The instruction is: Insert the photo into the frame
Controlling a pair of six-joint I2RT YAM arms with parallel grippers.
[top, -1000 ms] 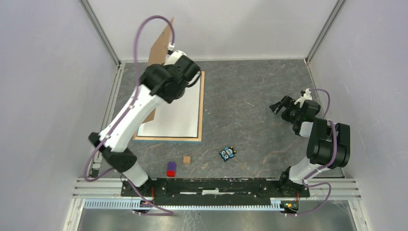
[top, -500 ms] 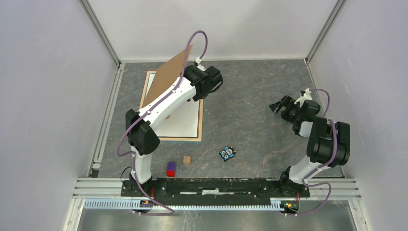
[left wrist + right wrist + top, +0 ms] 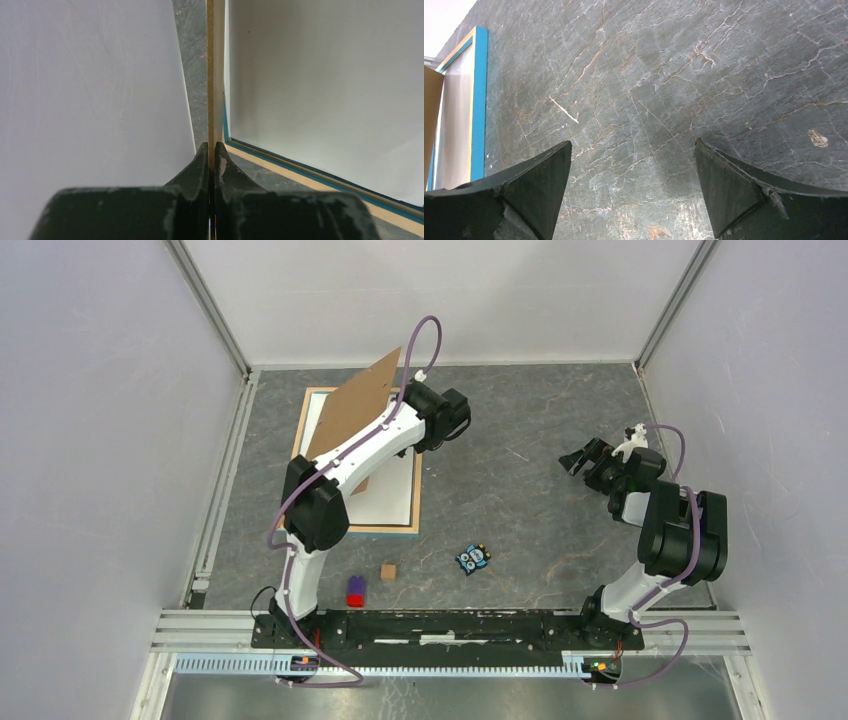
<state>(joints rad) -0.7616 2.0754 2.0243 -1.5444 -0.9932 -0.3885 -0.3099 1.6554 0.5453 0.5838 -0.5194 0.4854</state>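
Observation:
The frame point(image 3: 350, 529) lies at the left of the table, wood-coloured rim up. A plain white sheet point(image 3: 388, 490), which looks like the photo's back, fills it; no balloon picture shows. My left gripper point(image 3: 404, 403) is shut on the right edge of the brown backing board point(image 3: 350, 408), holding it tilted above the frame's far part. In the left wrist view the board point(image 3: 215, 75) is edge-on between my fingers point(image 3: 201, 165), with the frame's rim point(image 3: 320, 177) and the white sheet point(image 3: 325, 75) on the right. My right gripper point(image 3: 585, 456) is open and empty over bare table point(image 3: 634, 145).
A small owl figure point(image 3: 473, 558), a brown cube point(image 3: 388, 571) and a red and purple block point(image 3: 355, 590) lie near the front. White walls close in the left, back and right. The right wrist view shows the frame's blue edge point(image 3: 479, 100) far left.
My left arm has swung the backing board from standing upright at the far left to a tilt lower over the frame, and the wrist has moved right. The right arm has not moved.

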